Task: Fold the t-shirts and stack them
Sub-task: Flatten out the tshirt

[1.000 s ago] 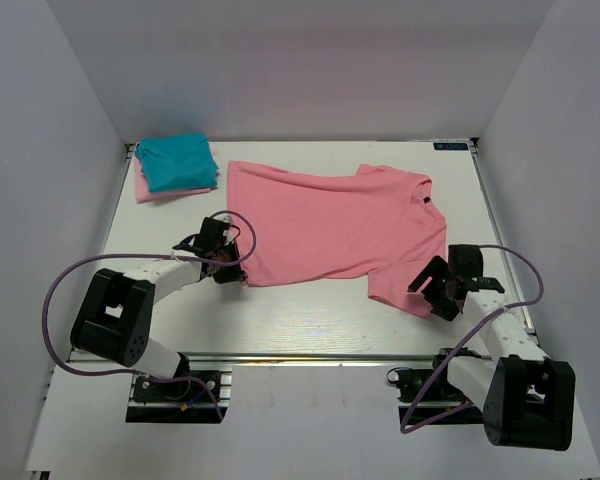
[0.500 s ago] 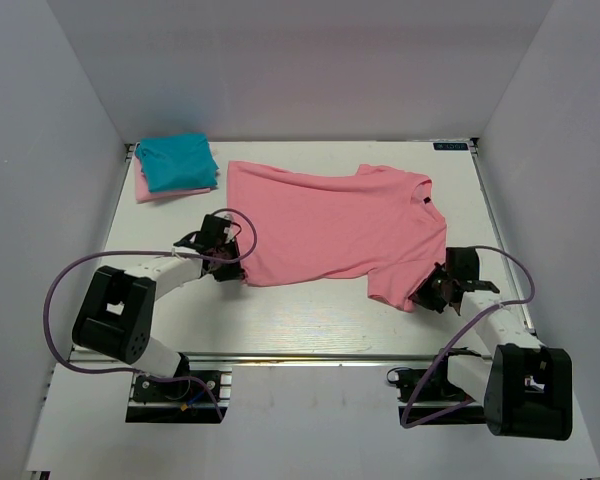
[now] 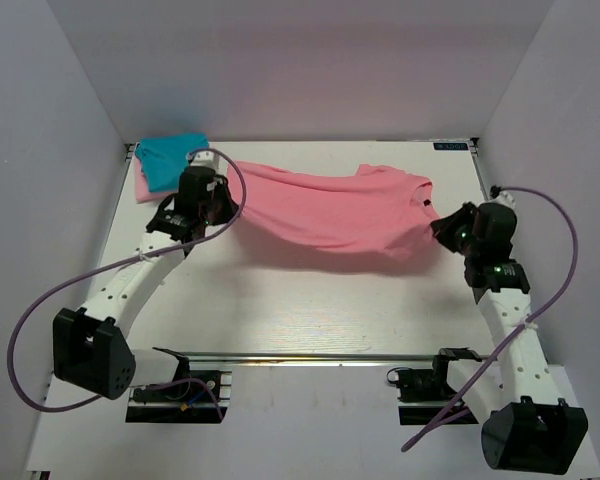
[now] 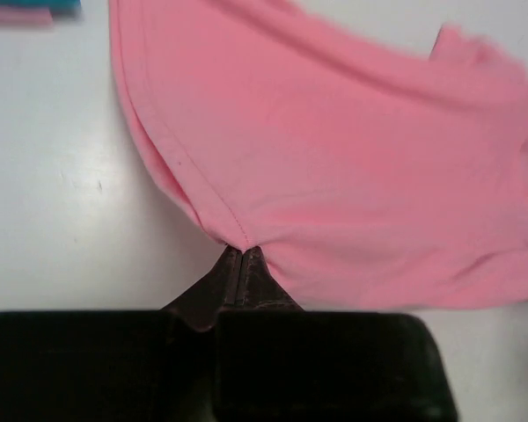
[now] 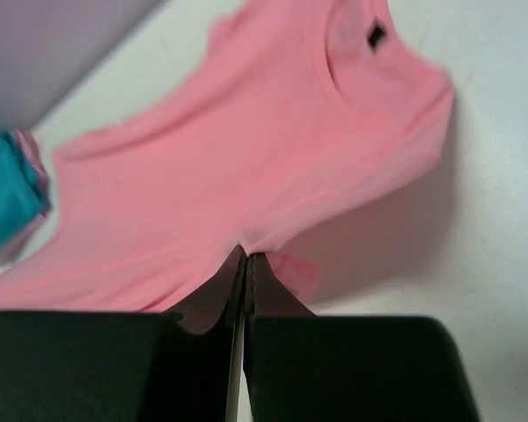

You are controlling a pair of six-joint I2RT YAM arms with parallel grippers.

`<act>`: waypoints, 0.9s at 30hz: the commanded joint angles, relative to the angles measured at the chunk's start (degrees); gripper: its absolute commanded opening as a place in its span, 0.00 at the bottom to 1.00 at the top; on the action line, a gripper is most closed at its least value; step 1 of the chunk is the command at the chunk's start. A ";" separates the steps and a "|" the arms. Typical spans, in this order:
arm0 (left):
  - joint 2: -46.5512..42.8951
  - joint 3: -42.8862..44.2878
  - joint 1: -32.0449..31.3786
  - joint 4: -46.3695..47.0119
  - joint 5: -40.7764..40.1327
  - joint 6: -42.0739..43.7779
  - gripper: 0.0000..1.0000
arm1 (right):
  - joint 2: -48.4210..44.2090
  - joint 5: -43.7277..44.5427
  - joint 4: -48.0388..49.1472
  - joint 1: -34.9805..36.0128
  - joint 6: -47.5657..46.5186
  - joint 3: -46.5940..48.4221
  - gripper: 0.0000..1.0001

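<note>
The salmon-pink t-shirt point(image 3: 330, 215) hangs lifted off the table between both arms, its near edge sagging. My left gripper point(image 3: 223, 203) is shut on the shirt's left hem corner point(image 4: 238, 244). My right gripper point(image 3: 442, 228) is shut on the shirt's right edge point(image 5: 246, 248) below the collar. The collar and its dark label point(image 5: 375, 36) are in view of the right wrist. A folded teal-blue t-shirt point(image 3: 165, 160) lies on a folded pale pink t-shirt point(image 3: 142, 188) at the back left corner, partly hidden by the left arm.
The white table point(image 3: 310, 310) is bounded by grey walls at the back and both sides. A metal rail point(image 3: 310, 355) runs along the near edge by the arm bases. A purple cable point(image 3: 230, 180) loops off the left wrist.
The right gripper closed on the shirt's right edge. Both arms then rose and swung toward the back, lifting the near half of the salmon-pink shirt off the table.
</note>
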 commanded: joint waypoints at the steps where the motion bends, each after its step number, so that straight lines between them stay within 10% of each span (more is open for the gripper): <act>1: -2.45 6.61 0.61 -2.02 -6.35 0.27 0.00 | 0.08 5.40 2.91 -0.17 0.35 8.16 0.00; 27: -4.72 43.19 0.00 -5.89 -13.22 15.73 0.00 | 1.49 20.25 -0.07 -0.17 -15.37 49.31 0.00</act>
